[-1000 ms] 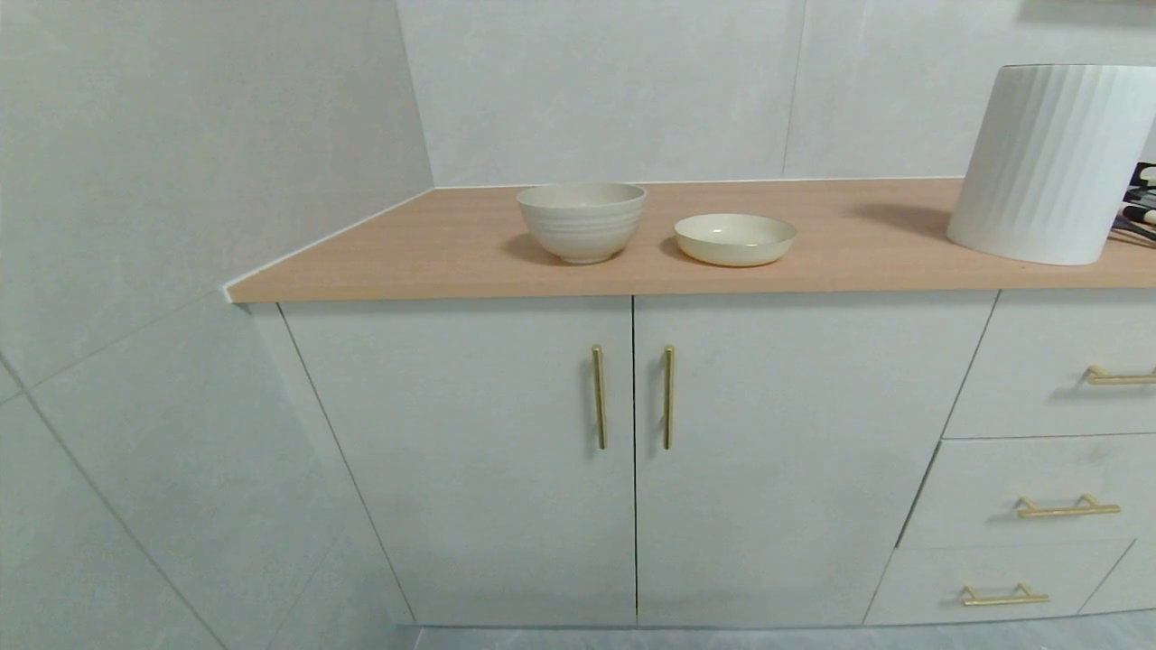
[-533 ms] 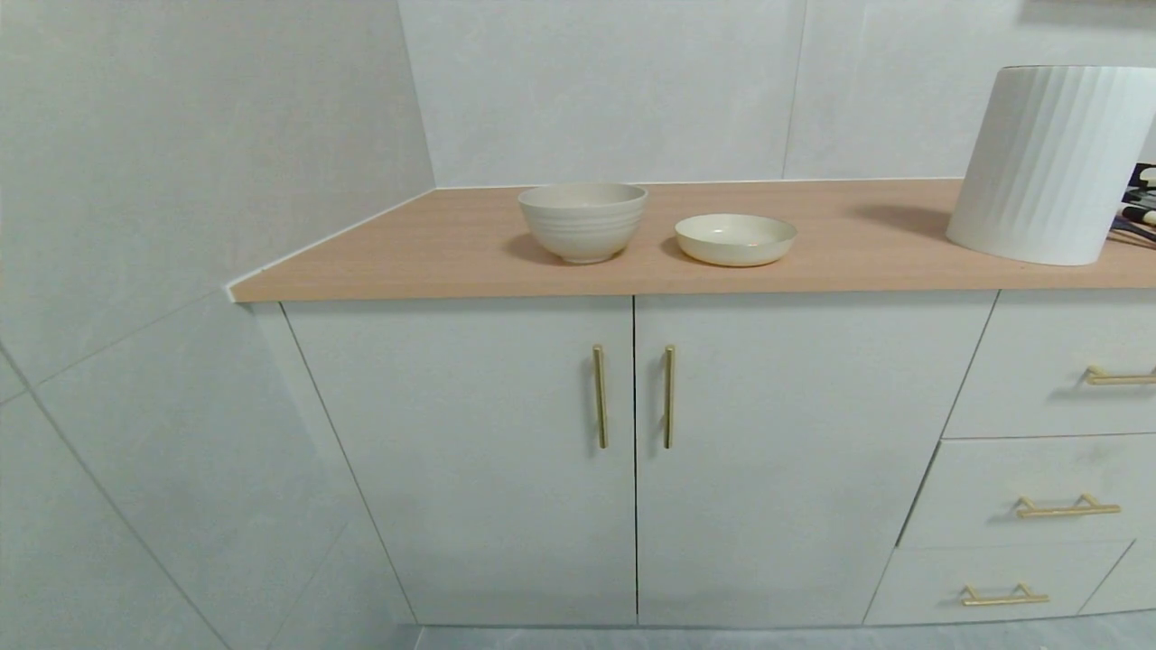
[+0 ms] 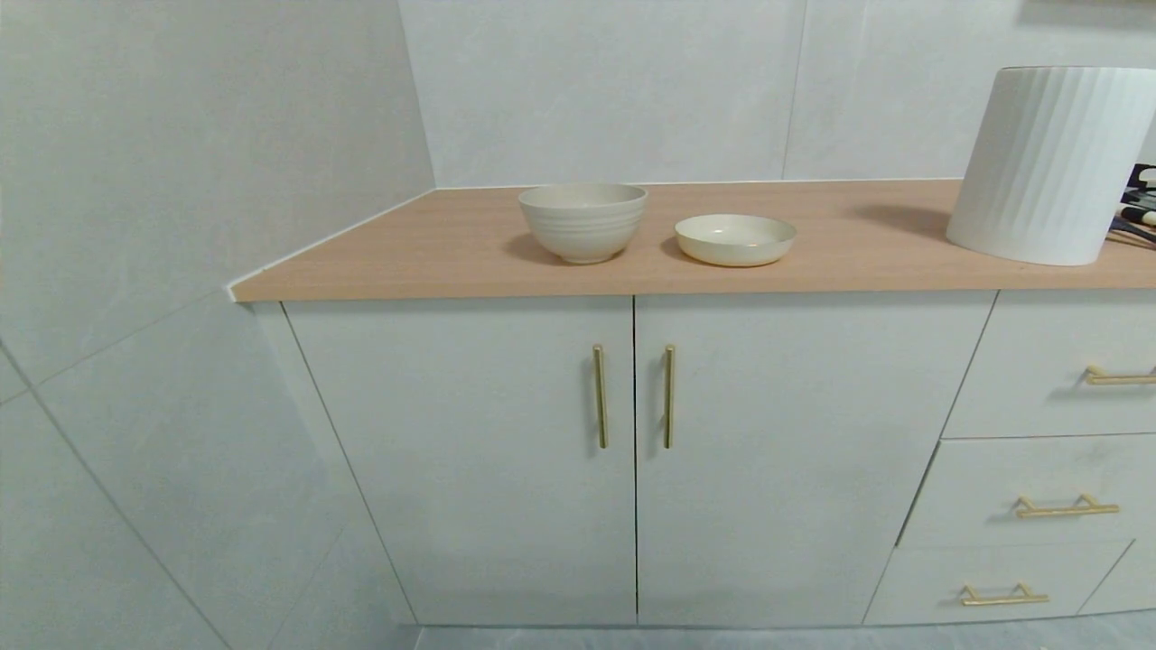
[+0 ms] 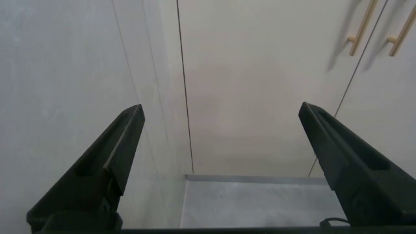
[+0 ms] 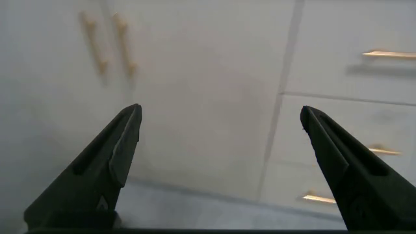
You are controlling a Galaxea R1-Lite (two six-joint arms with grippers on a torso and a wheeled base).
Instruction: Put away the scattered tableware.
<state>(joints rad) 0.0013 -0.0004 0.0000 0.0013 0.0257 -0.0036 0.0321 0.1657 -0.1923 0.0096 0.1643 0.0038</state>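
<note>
Bowl [image 3: 582, 221] beside shallow dish [image 3: 735, 238] on counter [image 3: 433, 262], dish empty | left claw [image 4: 220, 109] spread wide, holding nothing | right claw [image 5: 220, 109] same

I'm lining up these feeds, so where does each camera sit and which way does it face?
Head view: on the head, looking forward and down at the counter holding the bowl and shallow dish, above closed cabinet doors.
Left wrist view: on the left wrist, facing the cabinet doors and floor; the open left gripper frames it.
Right wrist view: on the right wrist, facing those doors and the drawers past the open right gripper.
Shared: all three show the gold door handles.
</note>
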